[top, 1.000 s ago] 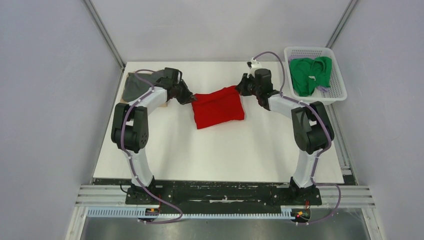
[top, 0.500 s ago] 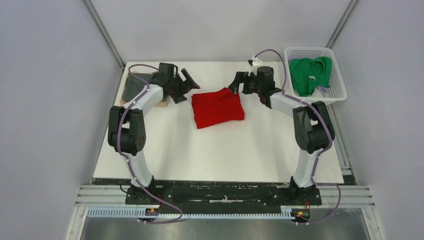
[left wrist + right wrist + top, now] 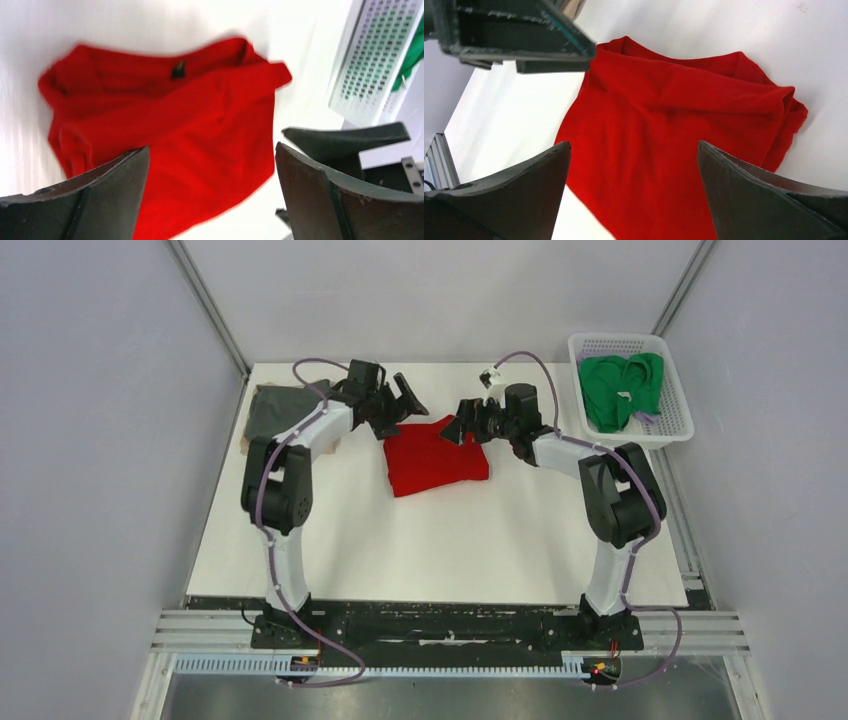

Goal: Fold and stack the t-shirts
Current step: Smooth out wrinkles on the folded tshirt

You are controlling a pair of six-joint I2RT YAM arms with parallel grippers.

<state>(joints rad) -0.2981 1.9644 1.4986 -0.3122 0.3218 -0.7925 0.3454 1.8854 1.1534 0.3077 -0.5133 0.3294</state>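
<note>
A bright red t-shirt [image 3: 437,460] lies folded into a rough rectangle on the white table [image 3: 440,550], its neck label showing in the left wrist view [image 3: 165,110]. My left gripper [image 3: 405,403] hovers over the shirt's far left edge, jaws wide open and empty [image 3: 211,147]. My right gripper [image 3: 462,422] hovers over the far right edge, also open and empty [image 3: 634,145], with red cloth [image 3: 674,115] below it. A dark grey t-shirt [image 3: 270,408] lies folded at the far left. A green t-shirt [image 3: 620,388] is bunched in the basket.
The white lattice basket [image 3: 628,340] stands at the far right corner and shows in the left wrist view [image 3: 370,60]. A tan edge [image 3: 244,444] peeks from under the dark grey shirt. The two grippers are close together over the red shirt's far edge.
Both grippers went from shut on the red shirt's far corners to open, letting it go. They moved inward towards each other. The shirt lies still.
</note>
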